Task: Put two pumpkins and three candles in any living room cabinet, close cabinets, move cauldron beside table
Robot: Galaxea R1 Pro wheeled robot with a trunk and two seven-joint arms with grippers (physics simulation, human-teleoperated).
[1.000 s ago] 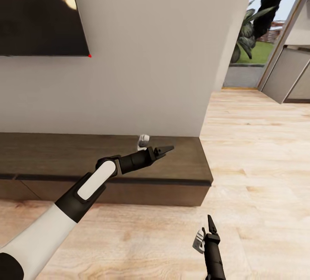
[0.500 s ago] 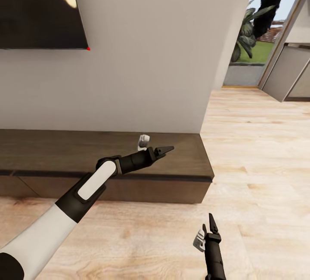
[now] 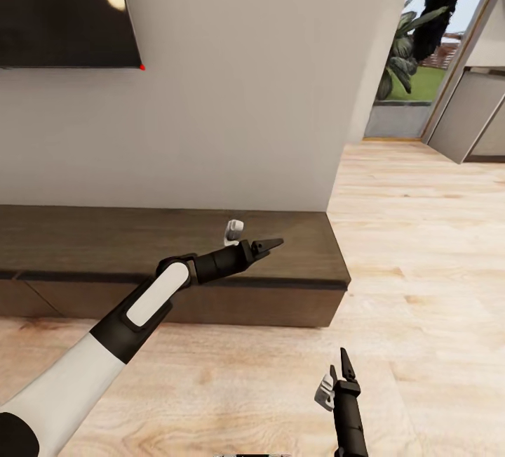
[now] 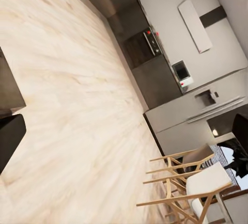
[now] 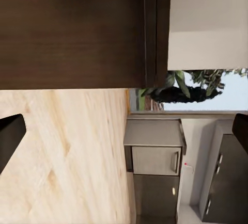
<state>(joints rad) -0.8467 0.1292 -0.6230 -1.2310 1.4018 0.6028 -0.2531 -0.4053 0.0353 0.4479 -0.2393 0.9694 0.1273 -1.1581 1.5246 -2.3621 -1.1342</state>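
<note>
- Dark-brown wooden cabinet (image 3: 294,260) against the wall, drawer fronts flush.
- Left tool (image 3: 270,244) above the cabinet top, fingers open, empty.
- Right tool (image 3: 344,368) over the wood floor (image 3: 421,288), open, empty.

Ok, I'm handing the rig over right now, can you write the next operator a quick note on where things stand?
Left gripper: empty, fingers wide apart, held over the long low dark-brown wooden cabinet.
Right gripper: empty, looks open, low over the pale wood floor.
Cabinet fronts look closed from the head view; its top is bare where visible.
No pumpkins, candles, cauldron or coffee table in view, so I can't confirm any step as done.
Left: locate them, stow, close up, place the cauldron.
</note>
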